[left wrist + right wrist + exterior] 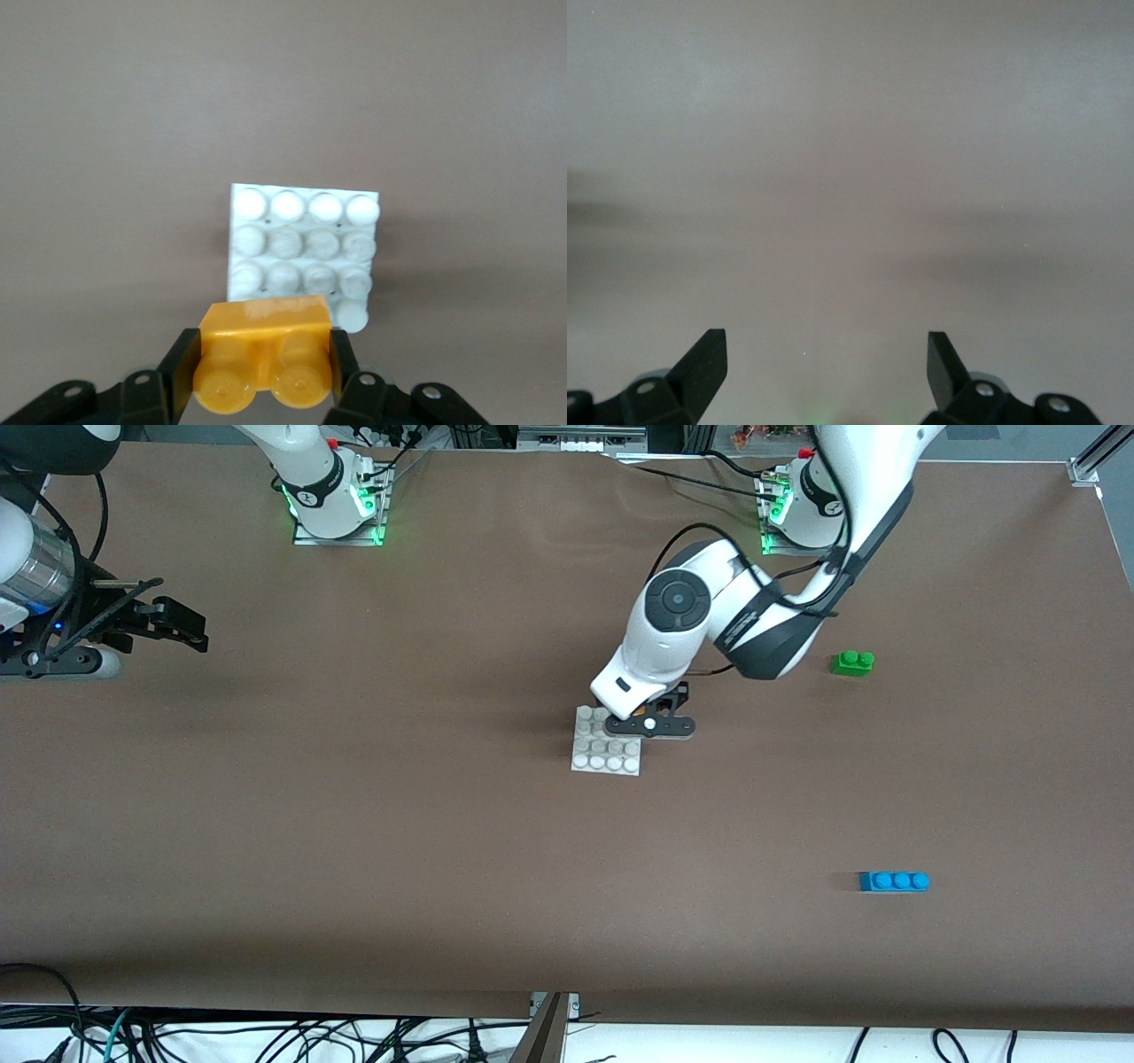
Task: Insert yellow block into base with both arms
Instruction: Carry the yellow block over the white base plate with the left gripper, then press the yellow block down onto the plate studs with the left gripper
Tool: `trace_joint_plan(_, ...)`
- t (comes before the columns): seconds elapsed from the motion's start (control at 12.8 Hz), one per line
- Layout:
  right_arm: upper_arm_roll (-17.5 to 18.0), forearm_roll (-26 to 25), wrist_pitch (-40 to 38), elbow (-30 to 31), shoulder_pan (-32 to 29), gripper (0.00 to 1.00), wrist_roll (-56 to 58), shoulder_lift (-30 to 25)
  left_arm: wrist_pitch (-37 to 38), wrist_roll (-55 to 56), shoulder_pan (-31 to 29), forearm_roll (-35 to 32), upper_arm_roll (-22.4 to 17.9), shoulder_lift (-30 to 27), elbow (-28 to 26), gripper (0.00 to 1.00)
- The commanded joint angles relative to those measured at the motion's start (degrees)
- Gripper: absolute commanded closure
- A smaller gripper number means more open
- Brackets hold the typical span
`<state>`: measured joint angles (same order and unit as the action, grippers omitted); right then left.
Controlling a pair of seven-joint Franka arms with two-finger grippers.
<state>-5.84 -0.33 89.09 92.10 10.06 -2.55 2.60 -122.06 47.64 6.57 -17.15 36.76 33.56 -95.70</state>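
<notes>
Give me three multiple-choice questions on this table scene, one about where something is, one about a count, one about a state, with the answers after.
1. Where is the left pincer?
A. over the blue brick
B. at the edge of the base
C. beside the green brick

2. How many studs does the blue brick show?
A. two
B. three
C. four

3. What state is the right pincer in?
A. open, holding nothing
B. shut on the green brick
C. shut on the base

Answers: 1 B, the left wrist view shows the white plate just ahead of it. 2 B, three round studs in a row. 3 A, its fingers stand apart over bare table, waiting, while the left one holds the yellow block.
</notes>
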Motion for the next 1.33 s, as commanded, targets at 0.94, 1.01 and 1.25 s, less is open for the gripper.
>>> trace_joint_plan(0.94,0.4,0.0,-0.3,-1.3,-0.4,0.00,-0.4,0.5,-5.7,0.2,3.0,-10.9,-0.4,9.7,1.8,0.69)
trace_joint_plan(1.01,0.4,0.0,-0.3,-1.3,-0.4,0.00,-0.4,0.5,-5.8,0.2,3.0,-10.9,-0.4,10.1,1.8,0.69)
trace_joint_plan(1.25,0.4,0.0,-0.3,-1.3,-0.4,0.00,-0.4,0.5,-7.5,0.8,3.3,-10.9,-0.4,10.4,1.7,0.69)
